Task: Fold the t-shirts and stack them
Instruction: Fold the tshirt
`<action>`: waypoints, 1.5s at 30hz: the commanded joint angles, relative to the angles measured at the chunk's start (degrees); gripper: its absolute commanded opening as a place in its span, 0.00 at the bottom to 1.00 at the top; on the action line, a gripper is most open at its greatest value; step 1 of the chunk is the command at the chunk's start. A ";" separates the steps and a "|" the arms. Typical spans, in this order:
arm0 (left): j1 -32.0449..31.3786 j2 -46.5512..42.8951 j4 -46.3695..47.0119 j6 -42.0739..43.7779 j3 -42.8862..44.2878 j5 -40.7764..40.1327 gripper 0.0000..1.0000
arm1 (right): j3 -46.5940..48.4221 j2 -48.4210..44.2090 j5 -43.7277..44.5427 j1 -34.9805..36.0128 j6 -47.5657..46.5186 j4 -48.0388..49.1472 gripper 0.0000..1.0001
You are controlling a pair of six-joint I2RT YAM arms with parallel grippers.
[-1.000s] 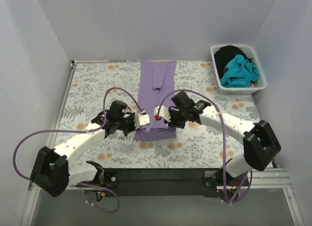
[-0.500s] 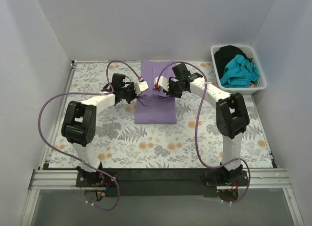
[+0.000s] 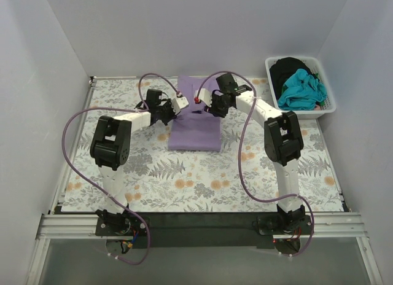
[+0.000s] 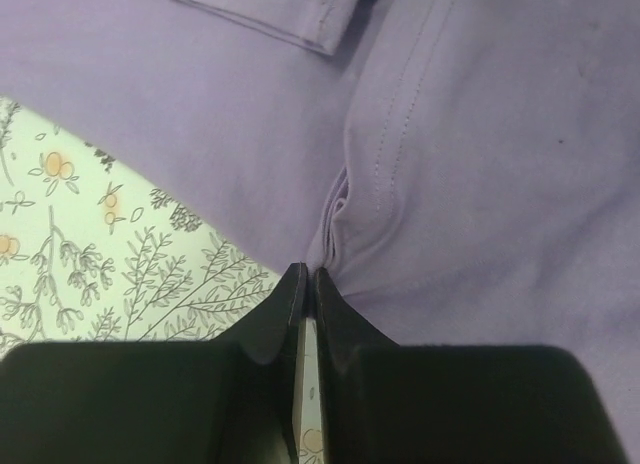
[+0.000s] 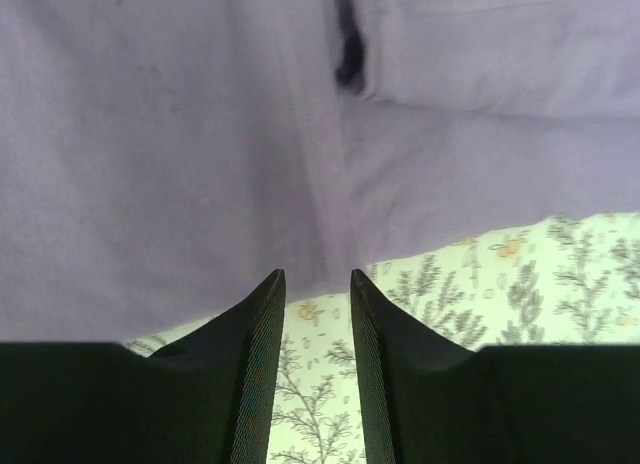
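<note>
well out toward the far side of the floral-printed table covering (image 3: 184, 174), the large lavender-purple soft cloth t-shirt (image 3: 195, 128) lies folded into a tall narrow panel, its near edge straight and its far end reaching the back of the table. both arms stretch forward and meet over its far half.

the left gripper (image 3: 182, 104) sits at the shirt's left edge. from its wrist camera the left gripper (image 4: 305, 282) has its 2 black fingers pressed together, pinching a puckered stitched fold of the lavender cloth (image 4: 480, 134), with the floral print showing to the left.

the right gripper (image 3: 198, 101) is just beside it, at the shirt's right edge. in its wrist view the right gripper (image 5: 317, 284) has its jaws parted with nothing between them; floral print shows through the gap, and the shirt's edge (image 5: 150, 134) lies just past the tips.

far right, well apart from the arms, a white plastic slotted basket (image 3: 304, 115) holds a crumpled teal t-shirt (image 3: 301, 88) and a black t-shirt (image 3: 288, 69) behind it.
</note>
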 commanded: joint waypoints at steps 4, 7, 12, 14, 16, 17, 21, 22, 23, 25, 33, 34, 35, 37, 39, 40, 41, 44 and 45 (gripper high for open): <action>0.72 -5.91 2.76 -3.73 -0.99 -2.93 0.02 | 7.56 -0.40 0.24 -0.81 3.06 0.79 0.51; 0.81 -8.19 2.94 -6.02 -2.13 -5.66 0.20 | 4.94 -3.65 -0.19 -0.90 4.73 0.61 0.61; 3.35 -12.84 0.49 -7.53 -5.03 -2.35 0.37 | -2.71 -11.55 -4.48 -0.81 8.06 -1.66 0.77; 4.84 -18.20 -4.67 -5.17 -8.62 8.24 0.45 | -5.26 -13.23 -6.25 -0.73 8.69 -3.34 0.78; 5.29 -23.45 -8.99 -2.53 -11.96 12.94 0.47 | -10.94 -16.31 -7.58 -0.11 7.81 -3.08 0.78; 5.29 -25.06 -10.32 0.79 -13.63 16.62 0.48 | -12.64 -17.97 -7.84 0.85 7.37 -2.91 0.77; 4.33 -31.57 -11.83 5.11 -24.08 19.90 0.53 | -19.94 -20.18 -7.24 4.28 6.58 -1.07 0.75; 3.80 -32.27 -12.26 6.35 -25.42 19.82 0.53 | -21.08 -20.44 -6.62 4.98 6.40 -0.36 0.75; 3.36 -33.58 -13.05 8.19 -26.99 19.30 0.56 | -23.79 -20.97 -5.83 6.55 6.32 0.51 0.75; 2.13 -34.74 -12.01 11.98 -31.21 17.80 0.59 | -26.79 -21.67 -3.02 8.14 5.62 4.55 0.75; 0.72 -35.62 -4.97 11.81 -35.80 13.58 0.59 | -32.95 -21.50 2.88 12.63 5.17 10.98 0.72; 0.63 -35.62 -4.45 12.33 -36.06 13.66 0.59 | -33.56 -21.50 3.14 12.90 5.08 11.68 0.71; 0.63 -35.62 -4.36 12.77 -36.32 13.75 0.59 | -34.27 -21.94 3.93 13.33 5.08 12.29 0.71; 0.11 -35.88 -3.66 14.09 -36.94 13.32 0.59 | -36.12 -22.29 4.55 13.77 5.00 13.44 0.69; -0.42 -36.06 -2.08 14.88 -37.99 12.88 0.59 | -36.91 -23.08 5.51 13.78 5.17 13.88 0.68; -0.60 -35.97 -1.03 14.97 -38.17 12.87 0.59 | -37.17 -23.34 5.86 13.86 5.26 14.14 0.67; -0.68 -35.62 -0.76 15.58 -38.00 12.53 0.59 | -37.52 -23.78 6.65 13.86 5.35 14.84 0.65; -1.56 -33.34 1.87 16.03 -38.08 11.04 0.57 | -38.93 -23.96 8.84 14.22 5.00 16.95 0.61; -1.65 -32.72 2.67 15.94 -37.91 10.68 0.57 | -39.19 -23.79 9.55 14.48 4.91 17.39 0.60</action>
